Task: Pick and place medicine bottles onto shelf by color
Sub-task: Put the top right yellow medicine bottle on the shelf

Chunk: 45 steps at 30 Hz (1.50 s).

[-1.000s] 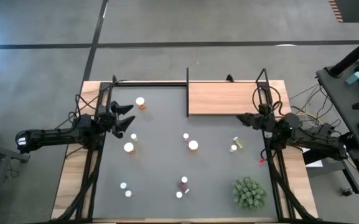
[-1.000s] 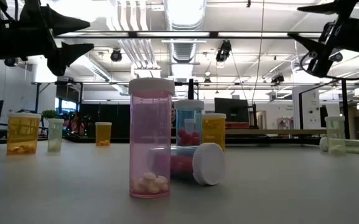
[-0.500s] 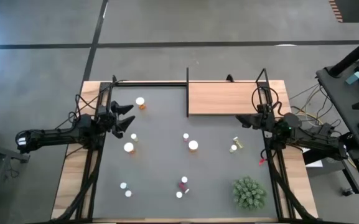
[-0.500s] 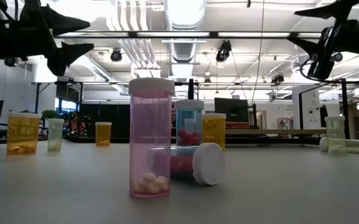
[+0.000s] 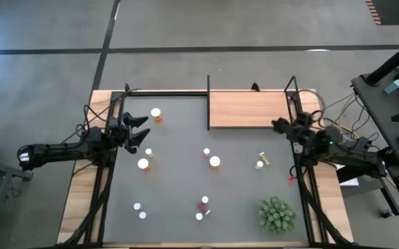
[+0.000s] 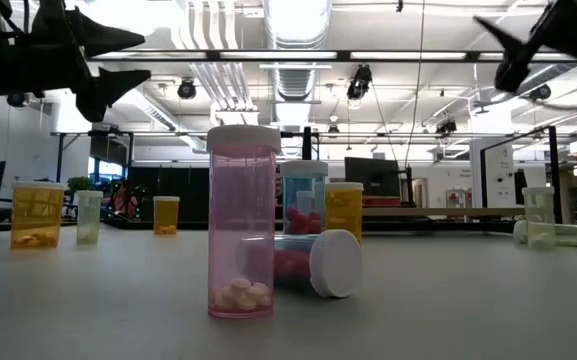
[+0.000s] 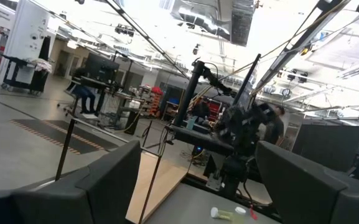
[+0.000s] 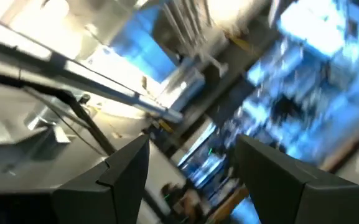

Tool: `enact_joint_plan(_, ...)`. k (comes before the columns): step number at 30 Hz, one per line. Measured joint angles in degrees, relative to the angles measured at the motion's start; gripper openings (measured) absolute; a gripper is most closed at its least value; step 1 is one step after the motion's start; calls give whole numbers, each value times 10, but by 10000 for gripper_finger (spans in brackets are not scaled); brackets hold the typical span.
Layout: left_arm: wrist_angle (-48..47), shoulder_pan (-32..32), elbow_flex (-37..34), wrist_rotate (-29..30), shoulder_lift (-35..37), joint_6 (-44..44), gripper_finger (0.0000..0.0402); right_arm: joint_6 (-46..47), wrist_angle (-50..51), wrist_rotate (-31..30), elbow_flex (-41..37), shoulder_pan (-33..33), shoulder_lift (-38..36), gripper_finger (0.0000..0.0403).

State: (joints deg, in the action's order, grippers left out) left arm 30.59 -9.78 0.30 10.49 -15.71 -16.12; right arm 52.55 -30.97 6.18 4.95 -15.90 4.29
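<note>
Left tool (image 5: pixel 142 128) hangs spread wide and empty over the surface's left edge. From above, the medicine bottles (image 5: pixel 214 162) look like scattered white caps; table-level, their pills show. Shelf (image 5: pixel 247 109) fills the far-right corner; right tool (image 5: pixel 279 126) beside it, fingers apart, empty.

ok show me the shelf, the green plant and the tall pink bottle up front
shelf (image 5: pixel 247 111), high view, bare middle of the wooden board
green plant (image 5: pixel 276 214), high view, centre of the foliage
tall pink bottle (image 6: pixel 242 225), low view, middle of the body
</note>
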Motion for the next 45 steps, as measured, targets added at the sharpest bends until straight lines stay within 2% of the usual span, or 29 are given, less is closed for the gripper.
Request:
enact_joint_plan(3,0,0,0,0,0,0,302,-105,32,-13,54,0,9,228)
enact_joint_plan(6,0,0,0,0,0,0,302,-181,127,-37,129,0,34,228)
enact_joint_plan(12,0,0,0,0,0,0,302,-261,492,-134,322,0,141,228)
enact_joint_plan(16,0,0,0,0,0,0,302,-241,704,-216,437,0,250,228)
enact_joint_plan(19,0,0,0,0,0,0,302,-212,823,-263,506,0,337,228)
enact_joint_plan(25,0,0,0,0,0,0,302,-143,980,-278,598,-3,488,228)
enact_joint_plan(29,0,0,0,0,0,0,302,-98,1056,-271,625,-11,566,228)
enact_joint_plan(33,0,0,0,0,0,0,302,-90,1088,-226,623,-19,609,228)
enact_joint_plan(37,0,0,0,0,0,0,302,-95,1084,-177,587,-24,633,228)
enact_joint_plan(41,0,0,0,0,0,0,302,-88,1071,-118,532,-26,624,228)
enact_joint_plan(45,0,0,0,0,0,0,302,-65,1012,-62,468,-25,615,228)
